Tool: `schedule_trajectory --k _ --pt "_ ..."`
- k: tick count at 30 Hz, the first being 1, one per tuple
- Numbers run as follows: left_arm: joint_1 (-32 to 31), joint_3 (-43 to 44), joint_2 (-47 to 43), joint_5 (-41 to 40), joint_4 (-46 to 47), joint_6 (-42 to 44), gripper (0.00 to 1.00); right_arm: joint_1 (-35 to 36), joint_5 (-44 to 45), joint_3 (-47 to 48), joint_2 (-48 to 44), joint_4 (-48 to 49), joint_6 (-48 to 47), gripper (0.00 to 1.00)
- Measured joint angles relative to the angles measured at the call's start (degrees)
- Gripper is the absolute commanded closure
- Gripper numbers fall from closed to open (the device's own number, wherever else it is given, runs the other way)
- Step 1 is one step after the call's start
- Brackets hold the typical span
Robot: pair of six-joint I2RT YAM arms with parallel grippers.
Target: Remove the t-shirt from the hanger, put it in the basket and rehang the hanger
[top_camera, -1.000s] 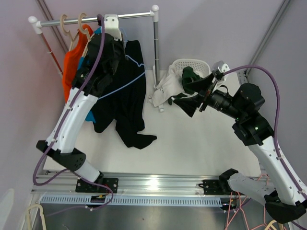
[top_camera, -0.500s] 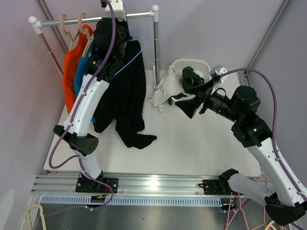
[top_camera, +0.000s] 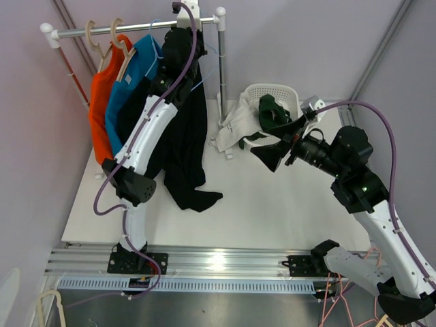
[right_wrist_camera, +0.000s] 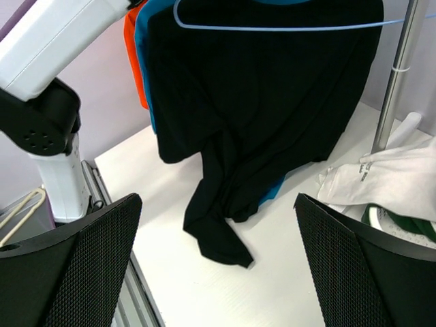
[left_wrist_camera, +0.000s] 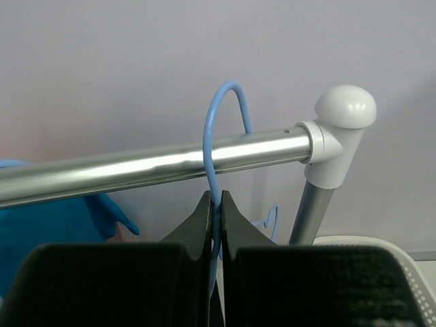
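A black t-shirt (top_camera: 185,133) (right_wrist_camera: 272,102) hangs on a blue wire hanger (left_wrist_camera: 212,136) (right_wrist_camera: 272,28). A second, empty blue hanger's hook sits over the metal rail (top_camera: 129,28) (left_wrist_camera: 136,167) near its right end. The shirt's lower end trails onto the white table (top_camera: 272,204). My left gripper (top_camera: 177,39) (left_wrist_camera: 215,199) is up at the rail, shut on the empty hanger's neck just below the hook. My right gripper (top_camera: 281,139) (right_wrist_camera: 216,204) hovers open to the right of the shirt, facing it, with nothing between its fingers.
A blue t-shirt (top_camera: 129,95) and an orange one (top_camera: 101,102) hang on wooden hangers (top_camera: 121,41) further left. The rail's right post (top_camera: 221,68) stands beside the black shirt. A white basket (top_camera: 281,90) holds green cloth, and a white garment (top_camera: 235,126) lies by it.
My left arm has brought the empty blue hanger rightward and hooked it on the rail, leaving the black shirt where it hung and uncovering the blue shirt. The right gripper has barely moved.
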Motion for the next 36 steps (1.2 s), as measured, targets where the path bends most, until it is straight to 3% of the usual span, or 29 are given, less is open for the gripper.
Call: schedule_trajectory --k 9,18,22,33,36 --pt "1.11 0.04 2.49 1.03 2.75 -0.39 0.99 0.00 -0.50 -1.75 -2.62 -0.17 0.44 0.00" --pt "1.22 -4.20 2.21 7.69 4.02 -6.14 1.00 0.00 -0.48 -1.75 -3.10 -0.55 0.66 0.01" --pt "1.22 -4.55 1.77 10.23 3.50 -8.39 0.78 0.00 -0.46 -1.75 -3.13 -0.92 0.92 0.01" --pt "1.22 -10.71 -4.96 21.92 0.02 -14.01 0.71 0.00 -0.35 -2.60 -3.17 -1.55 1.66 0.01" --pt "1.16 -13.46 -8.52 24.50 -0.24 -15.04 0.59 0.00 -0.42 -2.95 -3.17 -1.51 2.34 0.01"
